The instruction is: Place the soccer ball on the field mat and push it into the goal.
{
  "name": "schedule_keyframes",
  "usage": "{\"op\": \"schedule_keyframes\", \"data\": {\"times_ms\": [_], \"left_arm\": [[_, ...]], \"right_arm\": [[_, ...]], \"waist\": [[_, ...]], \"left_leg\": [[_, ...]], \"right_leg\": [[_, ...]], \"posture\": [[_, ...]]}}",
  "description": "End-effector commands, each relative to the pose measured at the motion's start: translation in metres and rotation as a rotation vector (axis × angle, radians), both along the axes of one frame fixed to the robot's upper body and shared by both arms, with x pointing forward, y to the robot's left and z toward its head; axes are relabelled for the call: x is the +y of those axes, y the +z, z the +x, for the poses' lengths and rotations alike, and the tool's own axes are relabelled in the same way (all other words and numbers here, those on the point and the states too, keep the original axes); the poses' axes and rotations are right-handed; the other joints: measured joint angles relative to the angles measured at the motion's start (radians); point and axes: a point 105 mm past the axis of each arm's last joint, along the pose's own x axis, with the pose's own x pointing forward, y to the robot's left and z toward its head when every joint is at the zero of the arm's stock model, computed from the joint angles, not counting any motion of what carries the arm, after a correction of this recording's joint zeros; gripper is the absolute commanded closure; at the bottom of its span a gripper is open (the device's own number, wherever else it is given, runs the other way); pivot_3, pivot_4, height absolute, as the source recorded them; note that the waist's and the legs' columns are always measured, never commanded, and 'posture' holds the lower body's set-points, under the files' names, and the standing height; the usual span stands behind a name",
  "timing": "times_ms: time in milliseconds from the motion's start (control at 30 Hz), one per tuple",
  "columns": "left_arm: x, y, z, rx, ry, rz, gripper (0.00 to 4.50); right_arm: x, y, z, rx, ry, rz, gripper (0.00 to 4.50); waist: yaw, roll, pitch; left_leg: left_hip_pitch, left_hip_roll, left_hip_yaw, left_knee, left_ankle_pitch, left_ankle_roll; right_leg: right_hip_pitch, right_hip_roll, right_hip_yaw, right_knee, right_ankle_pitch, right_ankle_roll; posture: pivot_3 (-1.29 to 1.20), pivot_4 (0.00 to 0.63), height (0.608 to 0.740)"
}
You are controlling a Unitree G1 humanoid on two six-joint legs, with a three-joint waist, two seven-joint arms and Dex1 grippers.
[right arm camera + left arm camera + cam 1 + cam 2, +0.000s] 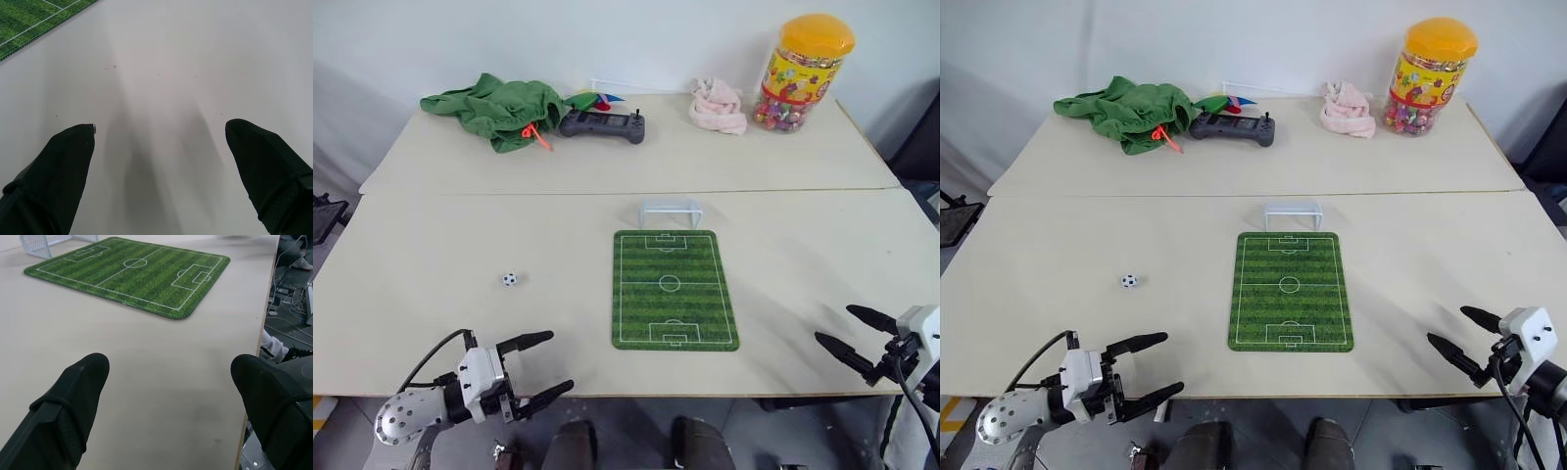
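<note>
Soccer ball [510,280] sits on counter [431,274], left of field mat [674,290]; goal [670,210] at mat's far end. Left claw [546,363] and right claw [843,331] both wide, empty.

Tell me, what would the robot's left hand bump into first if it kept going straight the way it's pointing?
Probably the field mat. The left gripper, jaws open, aims across bare table toward the mat's near corner. It sits above the tabletop, so it might pass over the flat mat.

Probably a robot test lab: bare tables [460,284], handheld controller [602,125], cables on floor [288,293].
</note>
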Motion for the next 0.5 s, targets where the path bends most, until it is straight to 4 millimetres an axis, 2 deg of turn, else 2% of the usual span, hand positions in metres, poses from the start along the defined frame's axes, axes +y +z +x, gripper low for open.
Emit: {"op": "schedule_keyframes", "data": {"times_ms": [33, 200, 500], "left_arm": [[-0.004, 0.01, 0.0, -0.046, -0.024, -0.014, 0.03], [0.0, 0.009, 0.005, 0.025, 0.028, -0.029, 0.03], [0.003, 0.028, 0.019, -0.03, 0.105, 0.0, 0.03]], "right_arm": [[-0.004, 0.009, 0.0, -0.026, -0.01, -0.002, 0.0], [-0.004, 0.01, 0.0, -0.025, -0.007, 0.0, 0.0], [-0.003, 0.016, 0.01, -0.035, 0.005, 0.001, 0.0]], "waist": [[0.0, 0.0, 0.0], [0.0, 0.0, 0.0], [-0.001, -0.001, 0.001]], "left_leg": [[0.0, 0.0, 0.0, 0.0, 0.0, 0.0], [0.0, 0.0, 0.002, 0.0, 0.0, 0.0], [0.0, 0.0, 0.008, 0.001, 0.0, 0.001]], "right_leg": [[0.0, 0.0, 0.0, 0.0, 0.0, 0.0], [-0.002, 0.0, 0.003, 0.001, 0.0, 0.0], [-0.005, 0.0, 0.011, 0.002, 0.003, 0.001]], "posture": [[0.0, 0.15, 0.74], [0.0, 0.15, 0.74], [0.0, 0.15, 0.74]]}}
